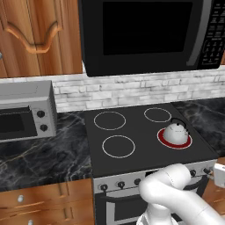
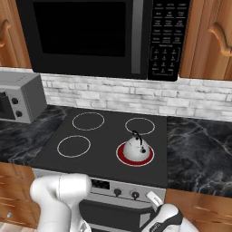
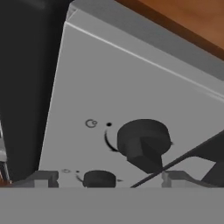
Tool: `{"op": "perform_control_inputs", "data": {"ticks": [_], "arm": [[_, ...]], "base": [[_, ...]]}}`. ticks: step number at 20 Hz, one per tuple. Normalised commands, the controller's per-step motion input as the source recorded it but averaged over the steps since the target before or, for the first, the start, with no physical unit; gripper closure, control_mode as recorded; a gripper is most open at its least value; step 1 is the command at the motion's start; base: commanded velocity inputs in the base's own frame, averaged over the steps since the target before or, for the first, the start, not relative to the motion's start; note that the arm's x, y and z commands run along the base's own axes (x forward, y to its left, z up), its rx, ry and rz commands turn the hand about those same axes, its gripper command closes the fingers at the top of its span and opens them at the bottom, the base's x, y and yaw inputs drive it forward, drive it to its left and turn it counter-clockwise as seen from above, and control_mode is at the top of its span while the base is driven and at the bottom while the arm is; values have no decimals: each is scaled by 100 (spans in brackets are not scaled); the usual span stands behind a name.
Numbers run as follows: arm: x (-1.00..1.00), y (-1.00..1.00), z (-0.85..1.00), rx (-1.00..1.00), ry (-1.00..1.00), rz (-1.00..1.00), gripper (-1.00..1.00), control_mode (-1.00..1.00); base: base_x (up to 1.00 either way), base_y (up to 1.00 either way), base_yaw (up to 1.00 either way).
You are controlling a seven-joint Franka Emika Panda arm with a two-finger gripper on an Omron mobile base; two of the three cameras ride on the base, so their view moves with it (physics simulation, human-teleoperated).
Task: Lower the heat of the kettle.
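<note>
A small white-grey kettle [image 1: 175,132] with a thin black arched handle sits on the stove's [image 1: 145,154] front right burner [image 1: 163,139], whose ring glows red around the kettle's base. The three other burner rings on the black cooktop are bare and white-outlined, leaving open surface to the kettle's left and behind it. The kettle stands close to the cooktop's right edge, where dark marble counter [image 2: 199,149] begins. A row of dark knobs runs along the stove's front panel, below the cooktop's front edge.

In the hand view the gripper [image 3: 105,178] faces this grey panel closely: a large dark knob [image 3: 142,141] with a raised grip bar lies just ahead, between the two fingertips [image 3: 43,178], which stand well apart and grasp nothing. A second, smaller knob [image 3: 99,178] shows at the lower edge.

Above the stove hangs a black microwave [image 2: 90,36]; a toaster oven [image 1: 26,115] stands on the counter left of the stove.
</note>
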Motion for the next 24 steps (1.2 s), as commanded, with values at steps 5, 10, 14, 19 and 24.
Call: {"op": "perform_control_inputs", "data": {"ticks": [5, 10, 14, 19, 24], "arm": [[7, -22, 0, 0, 0, 0, -100, -100], [10, -25, 0, 0, 0, 1, -100, -100], [12, -28, 1, 1, 0, 2, -100, -100], [7, -40, 8, 0, 0, 1, -100, -100], [8, -27, 8, 0, 0, 0, -100, -100]], "base": [[0, 0, 0], [0, 0, 0], [0, 0, 0], [0, 0, 0], [0, 0, 0]]}}
